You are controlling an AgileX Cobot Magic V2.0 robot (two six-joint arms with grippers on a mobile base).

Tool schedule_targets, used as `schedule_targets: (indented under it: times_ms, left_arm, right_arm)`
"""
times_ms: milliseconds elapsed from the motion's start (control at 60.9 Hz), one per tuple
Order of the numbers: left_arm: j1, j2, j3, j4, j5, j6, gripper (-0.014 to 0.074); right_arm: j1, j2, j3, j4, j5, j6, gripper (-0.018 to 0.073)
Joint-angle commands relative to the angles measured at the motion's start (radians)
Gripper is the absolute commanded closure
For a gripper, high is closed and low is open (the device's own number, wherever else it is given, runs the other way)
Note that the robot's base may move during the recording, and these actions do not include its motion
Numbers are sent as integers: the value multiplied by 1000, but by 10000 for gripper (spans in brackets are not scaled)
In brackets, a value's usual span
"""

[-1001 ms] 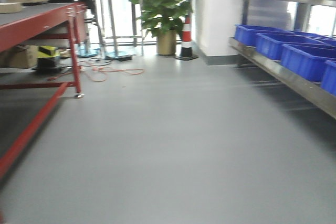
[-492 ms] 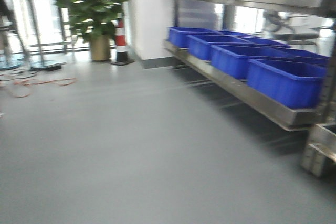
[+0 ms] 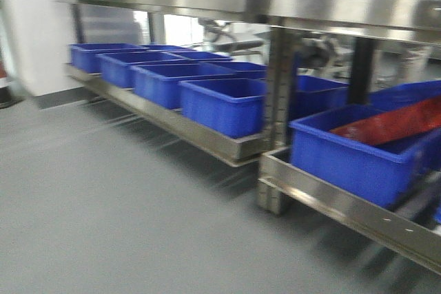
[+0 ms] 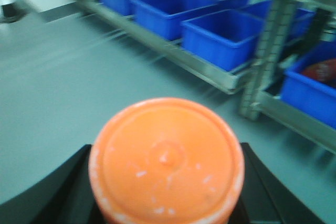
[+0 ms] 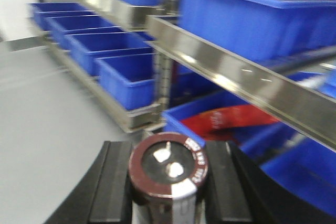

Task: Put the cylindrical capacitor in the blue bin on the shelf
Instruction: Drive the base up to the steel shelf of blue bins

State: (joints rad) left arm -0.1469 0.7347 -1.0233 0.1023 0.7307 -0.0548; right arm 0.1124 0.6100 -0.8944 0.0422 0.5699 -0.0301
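Right tool (image 5: 167, 179) grips cylindrical capacitor (image 5: 168, 167), left tool (image 4: 166, 187) orange lid (image 4: 165, 156); shelf (image 5: 236, 83) edge near.

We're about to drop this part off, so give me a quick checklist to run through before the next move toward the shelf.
1. Capacitor clamped in right gripper: ok.
2. Left gripper closed on the orange lid: ok.
3. Blue bins in view on the shelf: ok.
4. Floor toward the shelf free of obstacles: ok.
5. Views sharp enough to aim: not ok, blurred.
6. Which bin is the target: cannot tell; the nearest right bin holds a red bag.
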Motion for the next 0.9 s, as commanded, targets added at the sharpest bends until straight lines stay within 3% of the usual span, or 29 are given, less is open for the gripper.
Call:
schedule_targets:
  times_ms: [0, 886]
  left_arm:
    - [-6, -1, 0, -3, -23, 1, 707]
    - [-6, -1, 0, -3, -23, 1, 707]
  right_arm:
    - [2, -4, -1, -3, -31, -1, 690]
    - [2, -4, -1, -3, -31, -1, 690]
